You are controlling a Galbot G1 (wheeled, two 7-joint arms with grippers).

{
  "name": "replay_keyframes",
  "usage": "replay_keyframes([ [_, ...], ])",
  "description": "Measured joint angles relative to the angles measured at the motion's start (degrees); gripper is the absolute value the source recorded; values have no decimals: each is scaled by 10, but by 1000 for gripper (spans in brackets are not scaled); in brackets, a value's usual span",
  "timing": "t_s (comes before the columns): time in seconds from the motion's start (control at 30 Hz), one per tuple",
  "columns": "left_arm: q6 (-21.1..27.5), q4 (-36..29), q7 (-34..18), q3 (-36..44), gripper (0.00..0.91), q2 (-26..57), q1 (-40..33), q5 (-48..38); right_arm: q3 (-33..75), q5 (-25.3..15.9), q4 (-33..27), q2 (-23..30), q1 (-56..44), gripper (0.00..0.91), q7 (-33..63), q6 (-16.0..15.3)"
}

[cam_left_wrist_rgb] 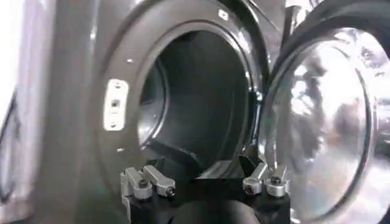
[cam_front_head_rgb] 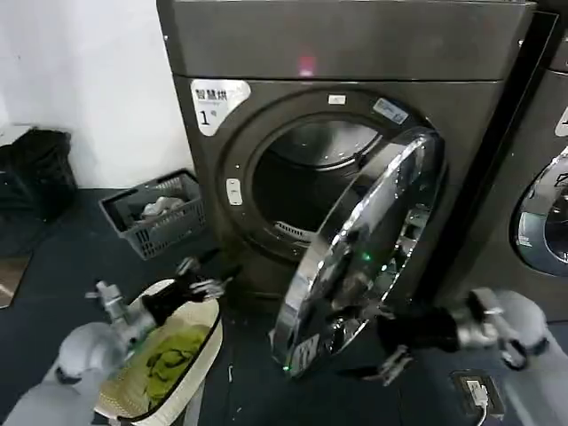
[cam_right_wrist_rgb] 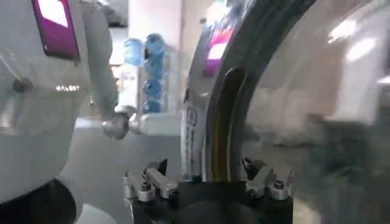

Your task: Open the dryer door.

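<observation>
The dryer (cam_front_head_rgb: pixel 355 44) is dark grey, with a white "1" sticker (cam_front_head_rgb: pixel 217 98) and a small red light (cam_front_head_rgb: pixel 307 64). Its round dryer door (cam_front_head_rgb: pixel 373 240), chrome-ringed, hangs swung out to the right, and the dark drum (cam_front_head_rgb: pixel 311 177) is exposed. My right gripper (cam_front_head_rgb: pixel 380 339) is at the door's lower edge, open. In the right wrist view the door's rim (cam_right_wrist_rgb: pixel 225 115) stands between the spread fingers (cam_right_wrist_rgb: pixel 155 178) of that gripper (cam_right_wrist_rgb: pixel 204 173). My left gripper (cam_front_head_rgb: pixel 206 282) hovers low in front of the dryer, left of the door, open and empty. The left wrist view has that gripper (cam_left_wrist_rgb: pixel 204 173) facing the drum opening (cam_left_wrist_rgb: pixel 195 103), with the dryer door (cam_left_wrist_rgb: pixel 329 122) beside it.
A white laundry basket (cam_front_head_rgb: pixel 200 351) of green clothes sits under my left arm. A grey crate (cam_front_head_rgb: pixel 155 213) stands left of the dryer, with a black bag (cam_front_head_rgb: pixel 35 169) farther left. A second grey machine (cam_front_head_rgb: pixel 541 213) is at the right. A floor socket (cam_front_head_rgb: pixel 479 390) lies near my right arm.
</observation>
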Motion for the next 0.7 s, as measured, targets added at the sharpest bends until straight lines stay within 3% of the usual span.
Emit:
replay_keyframes([
  [0.33,-2,-4,13,77,907,-2,-55,-3,184,26,-62,36,-69,907,2,7],
  [0.47,4,-14,28,99,907,2,-67,-24,247,9,-96,60,-79,907,16,7],
  [0.7,6,-43,25,147,907,29,-94,-50,380,0,-108,98,-106,907,119,8],
])
